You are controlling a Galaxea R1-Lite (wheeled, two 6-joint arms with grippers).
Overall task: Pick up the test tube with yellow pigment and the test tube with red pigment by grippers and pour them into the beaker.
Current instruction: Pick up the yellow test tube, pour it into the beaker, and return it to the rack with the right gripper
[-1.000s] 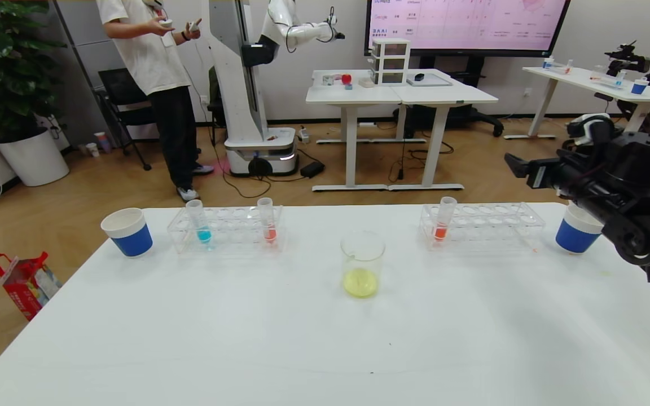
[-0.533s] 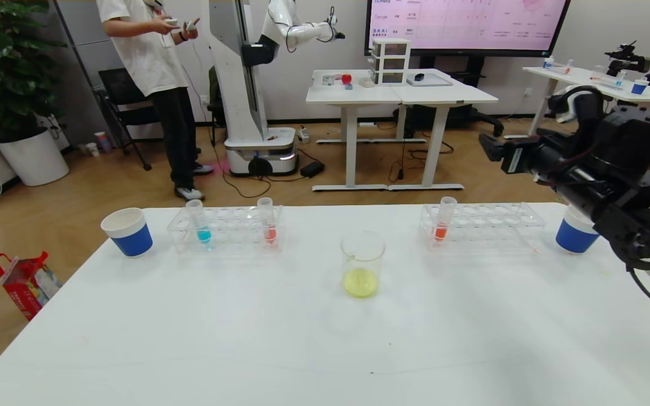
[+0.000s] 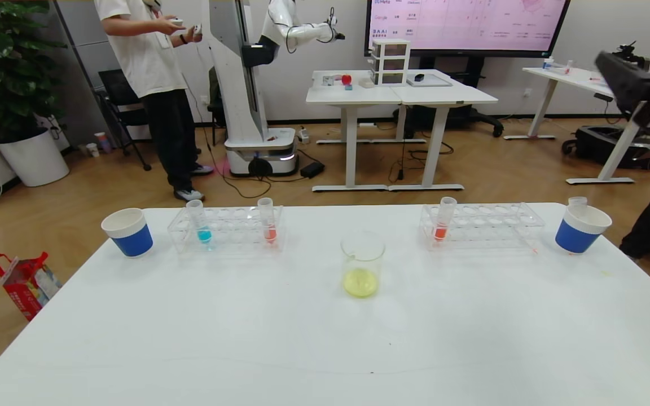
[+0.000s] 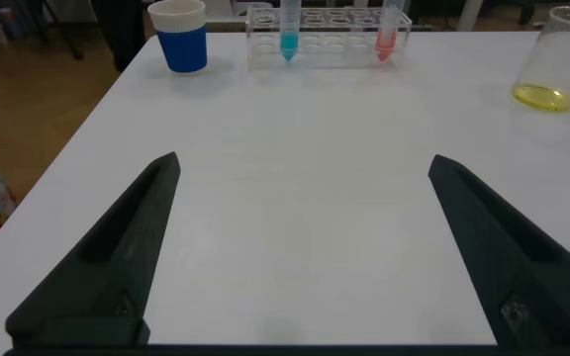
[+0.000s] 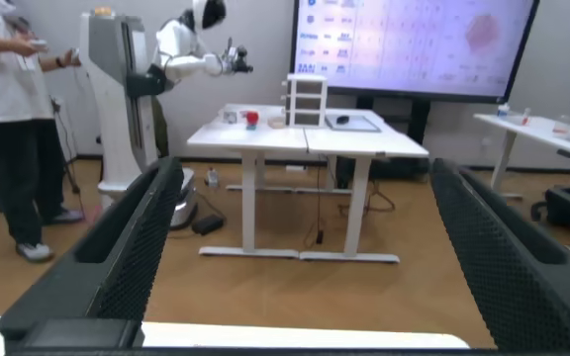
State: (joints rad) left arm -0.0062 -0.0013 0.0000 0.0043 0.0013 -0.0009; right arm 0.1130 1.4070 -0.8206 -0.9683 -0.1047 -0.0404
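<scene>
Surface (image 3: pixel 280 338) looking smooth, matt white. Beaker (image 3: pixel 362 264) and both racks (image 3: pixel 224 228) (image 3: pixel 483 224) showing clear, glossy plastic or glass. Cups (image 3: pixel 127 232) (image 3: pixel 580 228) appearing paper. Right gripper (image 5: pixel 295 247) jaws showing matt black, finely textured pads.

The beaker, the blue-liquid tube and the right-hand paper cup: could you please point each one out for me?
beaker (image 3: pixel 362 265): head view, on its clear wall above the yellow liquid.
blue-liquid tube (image 3: pixel 203 232): head view, on its blue-filled lower end.
right-hand paper cup (image 3: pixel 574 239): head view, on its blue sleeve.
</scene>
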